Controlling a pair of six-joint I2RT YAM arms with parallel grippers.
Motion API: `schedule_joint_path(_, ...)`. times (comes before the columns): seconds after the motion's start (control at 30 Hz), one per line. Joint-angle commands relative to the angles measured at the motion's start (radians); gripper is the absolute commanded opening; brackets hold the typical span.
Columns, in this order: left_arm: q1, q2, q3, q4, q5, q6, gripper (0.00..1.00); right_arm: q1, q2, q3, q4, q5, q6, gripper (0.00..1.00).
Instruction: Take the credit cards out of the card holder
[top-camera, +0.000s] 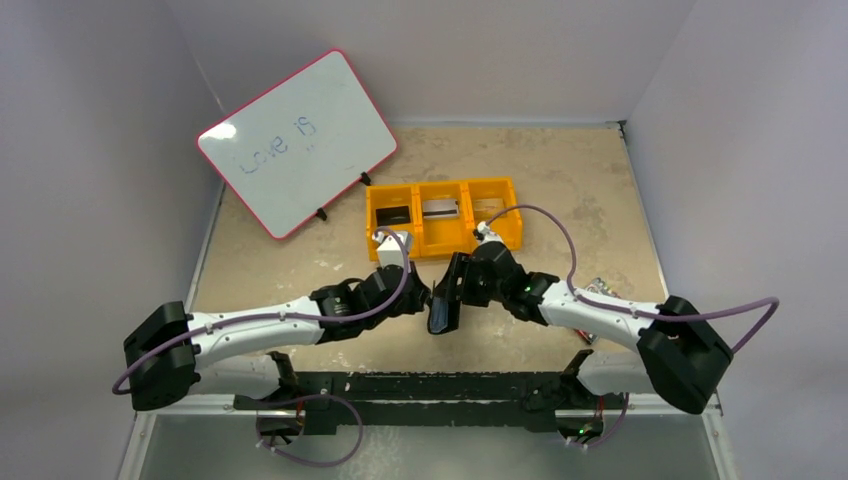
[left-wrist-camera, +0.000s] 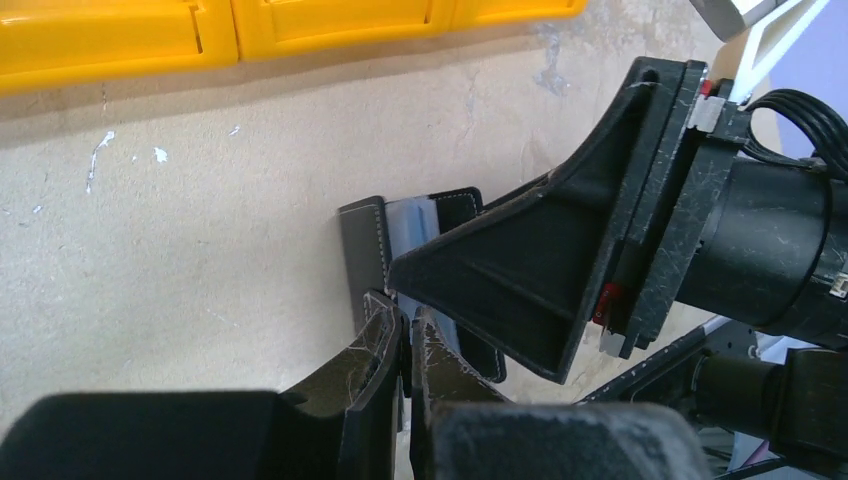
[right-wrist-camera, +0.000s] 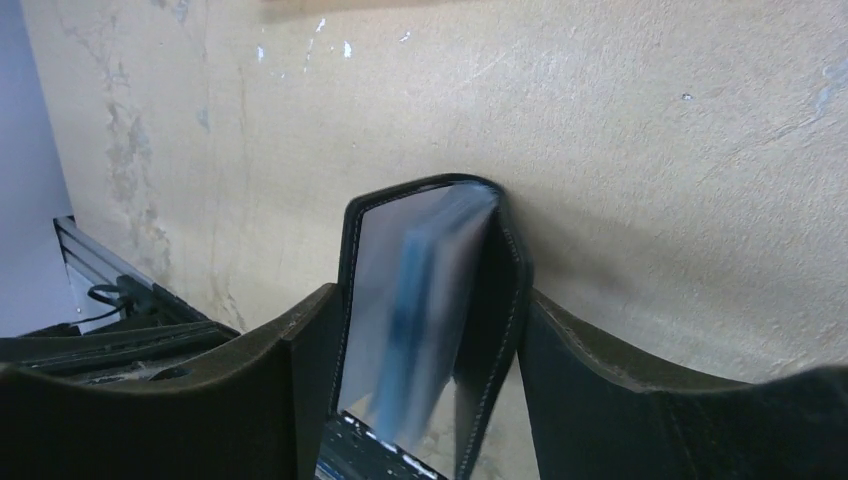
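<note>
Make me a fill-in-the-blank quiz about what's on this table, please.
1. The orange tray has ___ compartments.
2. The writing on the whiteboard reads "Love ___".
3. The left gripper is clamped on a ___ card holder.
Missing words: three; is; black.

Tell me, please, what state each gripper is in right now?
Left gripper: nearly closed, apparently pinching the edge of the card holder.
Right gripper: partly open around the card holder, one finger on each side.
</note>
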Motion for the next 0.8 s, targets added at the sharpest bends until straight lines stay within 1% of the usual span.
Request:
schedule_joint_path(0.0, -0.007, 0.003, 0.064, 0.004, -0.032, 0.019, 0.0, -0.005, -0.004, -0.019, -0.007, 0.011, 0.012, 0.63)
schedule_joint_path(0.1, -0.011, -0.034, 0.054, 0.01, -0.049, 0.015, 0.0, -0.005, -0.031, -0.051, -0.028, 0.054, 0.048, 0.61)
schedule_joint_path(0.17, -0.011, -0.046, 0.055, 0.004, -0.069, 0.016, 0.0, -0.005, -0.047, -0.07, -0.041, 0.077, 0.058, 0.63)
schedule_joint_path(0.3, -0.011, -0.031, 0.064, -0.041, -0.08, 0.021, 0.0, -0.005, -0.058, -0.065, -0.129, 0.152, 0.073, 0.68)
schedule_joint_path(0.4, -0.01, -0.002, 0.057, -0.06, -0.082, 0.002, 0.0, -0.005, -0.072, -0.061, -0.164, 0.184, 0.08, 0.68)
schedule_joint_path(0.43, -0.011, 0.002, 0.052, -0.064, -0.084, -0.008, 0.0, -0.005, -0.081, -0.064, -0.156, 0.179, 0.079, 0.66)
schedule_joint_path(0.5, -0.011, 0.001, 0.036, -0.063, -0.095, -0.03, 0.0, -0.005, -0.098, -0.08, -0.096, 0.131, 0.067, 0.61)
schedule_joint_path(0.63, -0.011, -0.015, 0.015, -0.096, -0.157, -0.058, 0.0, -0.005, -0.122, -0.138, 0.093, -0.012, 0.076, 0.54)
schedule_joint_path(0.77, -0.01, -0.036, 0.007, -0.192, -0.247, -0.107, 0.0, -0.005, -0.099, -0.186, 0.266, -0.121, 0.108, 0.53)
